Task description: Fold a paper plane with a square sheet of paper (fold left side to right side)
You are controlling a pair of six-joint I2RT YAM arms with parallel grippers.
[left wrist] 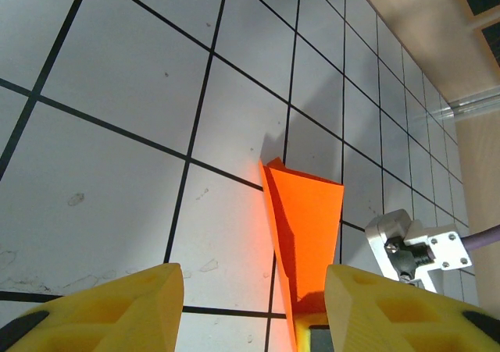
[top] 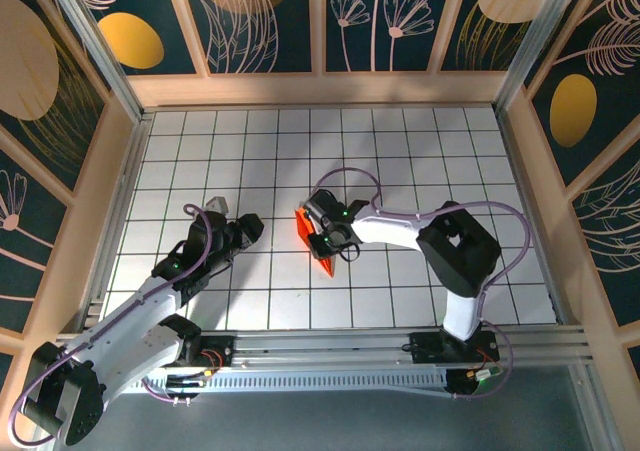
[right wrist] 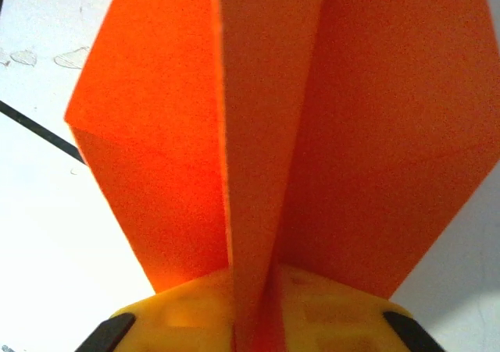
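Observation:
The square sheet of paper is folded into the bright orange paper plane (top: 311, 239), a slim wedge with a centre ridge, held on edge just above the tiles at mid-table. My right gripper (top: 331, 234) is shut on it; in the right wrist view the yellow fingertips (right wrist: 195, 313) pinch the ridge while the plane (right wrist: 273, 118) fans out to both sides. My left gripper (top: 250, 229) is open, about two tiles left of the plane. In the left wrist view its yellow fingers (left wrist: 117, 309) stand wide apart and the plane (left wrist: 308, 227) rises just ahead of the right finger, untouched.
The white tiled table (top: 400, 131) is boxed in by wooden walls (top: 320, 89) on three sides, with a metal rail (top: 330, 346) along the near edge. A silver part of the right wrist (left wrist: 414, 247) shows beside the plane in the left wrist view.

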